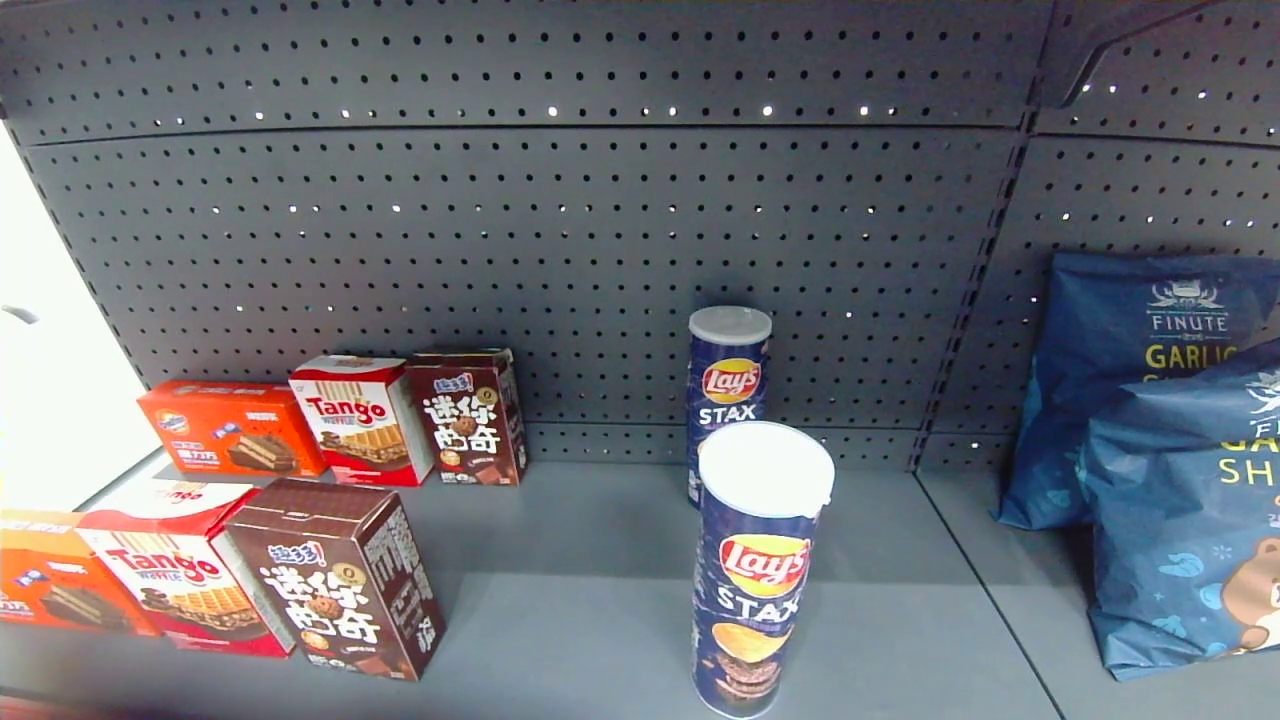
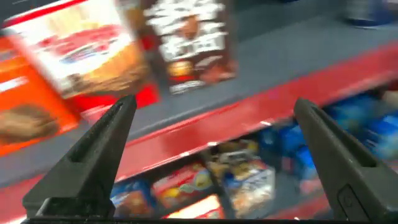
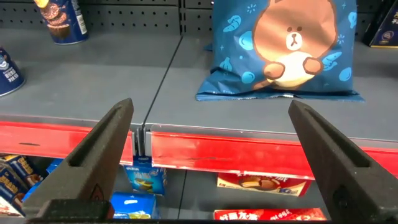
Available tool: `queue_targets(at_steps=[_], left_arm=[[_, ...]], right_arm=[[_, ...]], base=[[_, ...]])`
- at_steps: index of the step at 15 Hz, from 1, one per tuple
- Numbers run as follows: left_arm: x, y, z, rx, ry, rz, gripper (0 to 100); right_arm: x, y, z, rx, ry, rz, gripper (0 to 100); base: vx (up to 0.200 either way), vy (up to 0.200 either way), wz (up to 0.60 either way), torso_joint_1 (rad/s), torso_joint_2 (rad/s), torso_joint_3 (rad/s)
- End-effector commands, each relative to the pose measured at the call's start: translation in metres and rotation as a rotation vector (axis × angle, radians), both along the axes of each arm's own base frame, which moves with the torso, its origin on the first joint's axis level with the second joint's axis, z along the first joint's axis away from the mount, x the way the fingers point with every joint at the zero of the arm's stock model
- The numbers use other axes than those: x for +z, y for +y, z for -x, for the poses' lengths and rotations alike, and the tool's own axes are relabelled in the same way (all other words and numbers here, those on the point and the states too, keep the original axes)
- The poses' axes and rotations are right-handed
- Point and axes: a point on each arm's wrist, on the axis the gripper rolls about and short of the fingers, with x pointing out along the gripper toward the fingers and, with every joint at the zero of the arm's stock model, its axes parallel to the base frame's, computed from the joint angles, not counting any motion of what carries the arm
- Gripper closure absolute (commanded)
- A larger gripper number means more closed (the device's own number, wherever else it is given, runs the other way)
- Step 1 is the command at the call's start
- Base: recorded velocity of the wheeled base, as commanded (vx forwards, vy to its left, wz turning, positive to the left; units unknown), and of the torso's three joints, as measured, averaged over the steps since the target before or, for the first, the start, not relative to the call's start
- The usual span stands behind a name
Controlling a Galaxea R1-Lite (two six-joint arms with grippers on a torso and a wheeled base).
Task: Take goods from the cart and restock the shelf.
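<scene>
both grippers released, nothing held. left gripper (image 2: 214, 109) faces the brown box (image 2: 186, 43) end of the shelf (image 1: 600, 600); right gripper (image 3: 211, 109) faces the bear bag (image 3: 286, 50). front chip can (image 1: 762, 570) at 6 o'clock, rear can (image 1: 728, 390) just behind it at 12. likely next: fetch from the cart, set goods upright in the bare gap around 7 o'clock, in line with the rows.

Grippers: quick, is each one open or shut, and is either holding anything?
Left gripper: open, holding nothing.
Right gripper: open, holding nothing.
</scene>
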Motion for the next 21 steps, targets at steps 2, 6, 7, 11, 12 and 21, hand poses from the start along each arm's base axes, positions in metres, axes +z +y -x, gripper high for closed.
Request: queue_targets(at_steps=[2,6,7,11,12,21], left_arm=[[-0.003,0.005,0.003,0.188,-0.098,0.0,0],[-0.003,0.004,0.003,0.142,-0.097,0.003,0],[-0.003,0.003,0.003,0.134,-0.093,0.009,0],[-0.003,0.011,0.003,0.464,-0.096,0.022,0],[-0.003,0.01,0.003,0.417,-0.094,0.025,0],[-0.007,0.003,0.003,0.117,-0.054,0.041,0]], right_arm=[[0.0,0.0,0.0,0.001,0.0,0.001,0],[0.0,0.0,0.0,0.001,0.0,0.0,0],[0.0,0.0,0.0,0.001,0.0,0.0,0],[0.0,0.0,0.0,0.001,0.0,0.0,0],[0.0,0.0,0.0,0.001,0.0,0.0,0],[0.0,0.0,0.0,0.001,0.0,0.0,0]], base=[[0.0,0.0,0.0,0.0,0.0,0.0],[0.0,0.0,0.0,0.0,0.0,0.0],[0.0,0.0,0.0,0.0,0.0,0.0],[0.0,0.0,0.0,0.0,0.0,0.0],[0.0,0.0,0.0,0.0,0.0,0.0],[0.0,0.0,0.0,0.0,0.0,0.0]])
